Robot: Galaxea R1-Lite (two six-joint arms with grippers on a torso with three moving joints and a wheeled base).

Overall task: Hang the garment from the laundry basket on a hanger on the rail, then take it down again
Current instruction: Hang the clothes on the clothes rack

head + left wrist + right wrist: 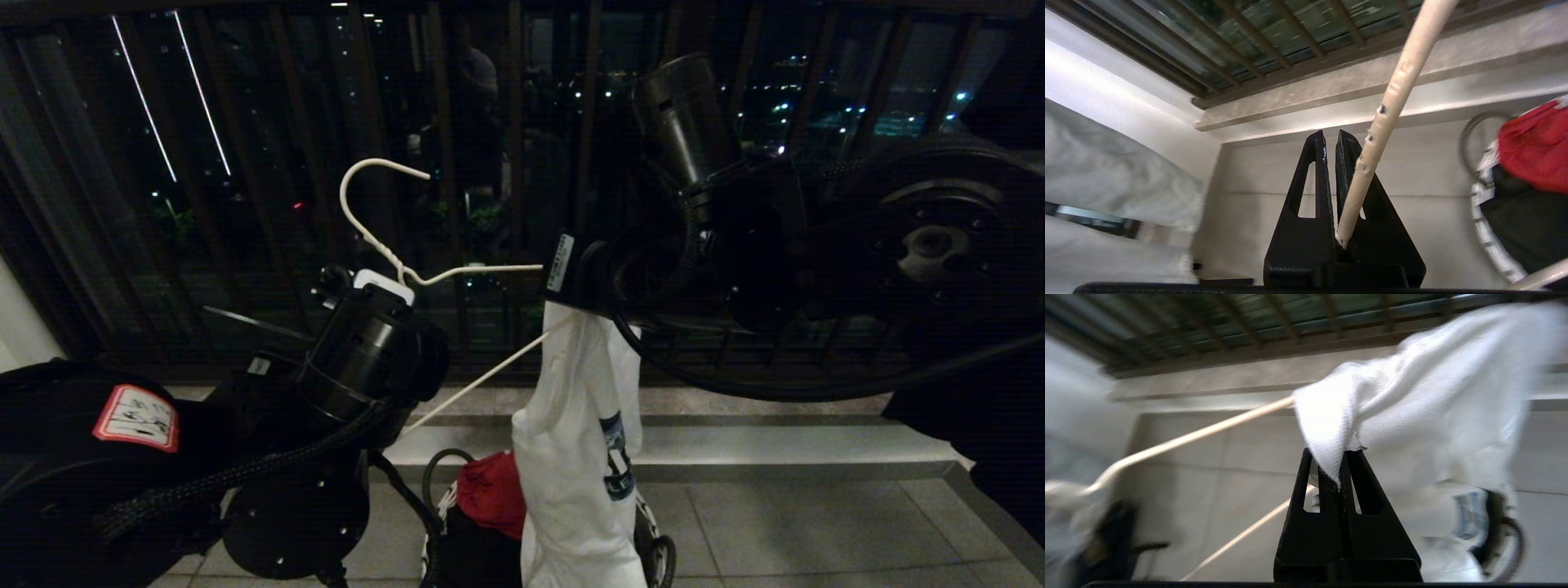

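Gripping the hanger [457, 273], the left tool [1331, 141]; right tool [1337, 473] pinching the garment [571, 457]

Soft knit cloth tee [1412, 375], chipped painted wire hanger [1392, 102], matt blk fingers [1306, 196].

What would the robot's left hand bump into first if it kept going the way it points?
Probably the pale step below the dark railing. The left hand, shut on the hanger, points there; nothing else seems in between, though depth is unclear.
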